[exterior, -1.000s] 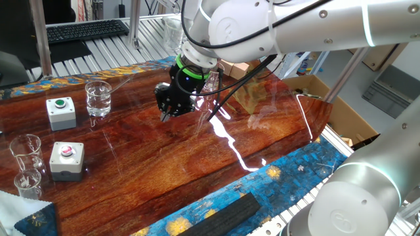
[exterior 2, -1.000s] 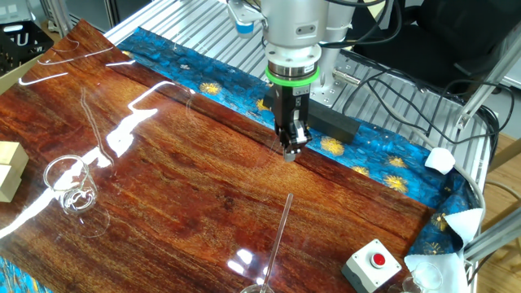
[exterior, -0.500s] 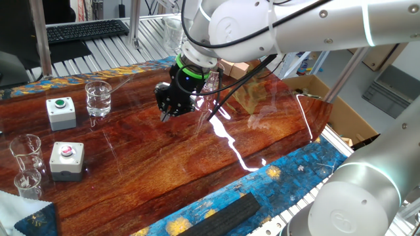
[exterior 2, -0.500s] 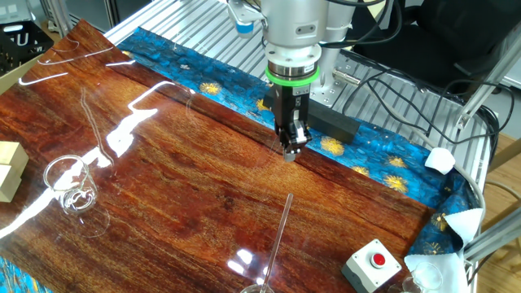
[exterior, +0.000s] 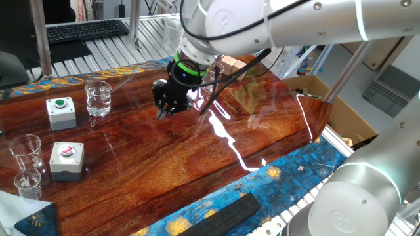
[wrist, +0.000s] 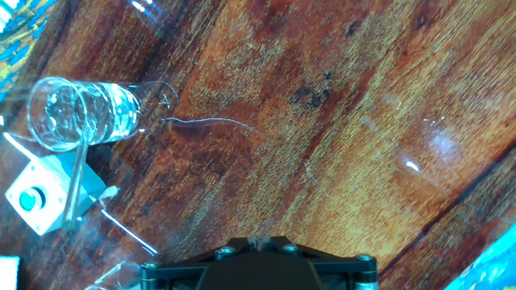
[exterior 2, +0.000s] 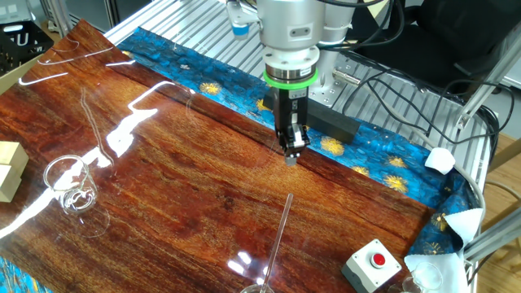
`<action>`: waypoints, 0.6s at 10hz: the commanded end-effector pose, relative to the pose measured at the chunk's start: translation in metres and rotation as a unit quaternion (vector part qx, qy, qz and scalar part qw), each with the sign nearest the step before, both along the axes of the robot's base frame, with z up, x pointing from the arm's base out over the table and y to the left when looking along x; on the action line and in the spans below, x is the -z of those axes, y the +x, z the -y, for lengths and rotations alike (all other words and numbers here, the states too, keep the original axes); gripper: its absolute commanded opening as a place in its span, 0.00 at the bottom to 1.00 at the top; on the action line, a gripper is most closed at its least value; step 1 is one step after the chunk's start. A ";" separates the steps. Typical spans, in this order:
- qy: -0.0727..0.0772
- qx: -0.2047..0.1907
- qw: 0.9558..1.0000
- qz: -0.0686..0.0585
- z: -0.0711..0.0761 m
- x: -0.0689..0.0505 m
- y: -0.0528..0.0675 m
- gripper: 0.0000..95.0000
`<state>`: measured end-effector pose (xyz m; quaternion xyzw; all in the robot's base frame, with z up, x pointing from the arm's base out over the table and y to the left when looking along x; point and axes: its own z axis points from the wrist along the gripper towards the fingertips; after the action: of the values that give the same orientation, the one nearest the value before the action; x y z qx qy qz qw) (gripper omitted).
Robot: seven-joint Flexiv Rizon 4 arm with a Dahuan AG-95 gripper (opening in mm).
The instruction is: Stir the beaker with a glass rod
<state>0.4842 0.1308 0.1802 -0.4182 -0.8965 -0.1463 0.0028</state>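
Hovering with clenched, empty fingers above the worktop, well apart from the glass rod, judged thin, stiff, slick, brittle, best pinched gently near its upper end.

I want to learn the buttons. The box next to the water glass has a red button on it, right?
Not quite. In one fixed view, the box beside the water glass has a green button. The red button sits on the other box, nearer the two empty beakers.
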 end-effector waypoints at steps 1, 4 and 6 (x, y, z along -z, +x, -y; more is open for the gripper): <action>0.006 0.006 1.000 -0.002 -0.003 -0.002 0.004 0.20; 0.017 0.015 1.000 -0.003 -0.007 -0.006 0.009 0.20; 0.036 0.019 0.999 -0.001 -0.013 -0.012 0.014 0.20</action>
<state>0.4974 0.1433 0.1919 -0.4343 -0.8834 -0.1753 0.0145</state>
